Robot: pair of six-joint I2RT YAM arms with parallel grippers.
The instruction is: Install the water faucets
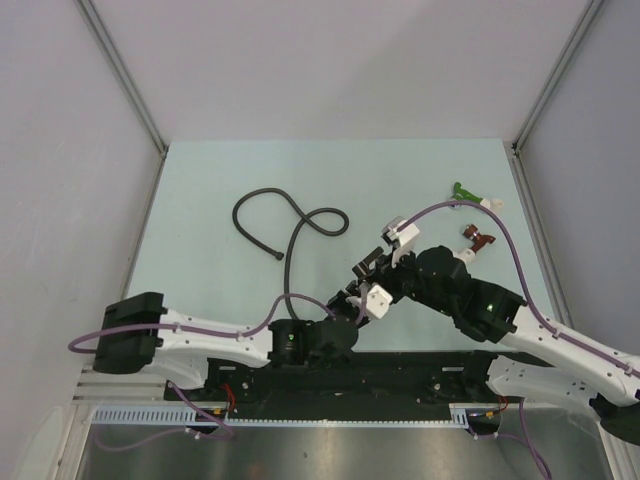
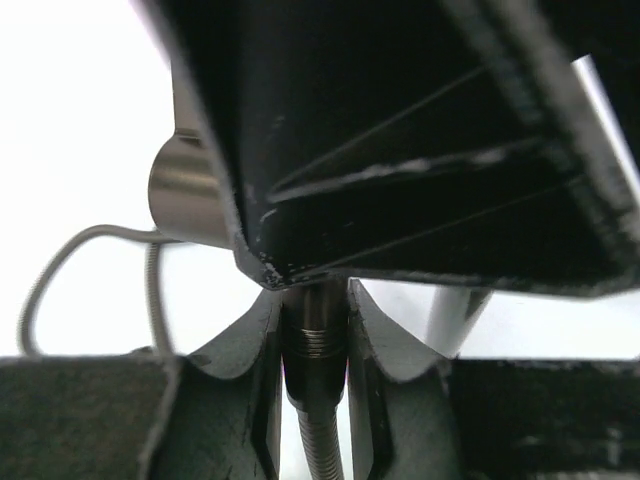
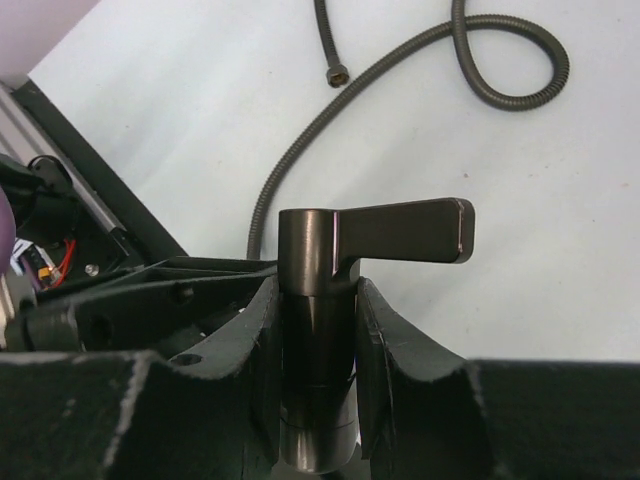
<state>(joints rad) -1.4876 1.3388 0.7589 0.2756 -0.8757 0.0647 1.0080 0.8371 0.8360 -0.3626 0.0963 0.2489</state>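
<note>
- Right gripper (image 3: 317, 295) pinches the faucet (image 3: 308, 240) by its round body. The faucet stands upright with its lever out sideways, between the two wrists.
- Left gripper (image 2: 315, 310) is clamped on the threaded end (image 2: 313, 340) of the hose (image 1: 290, 215), directly under the faucet.
- Judgement: mid-task. The hose end sits at the faucet, but the joint is unconfirmed.
- Green fitting (image 1: 462, 190) and dark-red fitting (image 1: 476, 240) lie well apart from the faucet, ungripped.
- Hidden: a black mass covers the meeting point, so I cannot tell whether the threads engage. Overhead, the arms cover part of the faucet.
</note>
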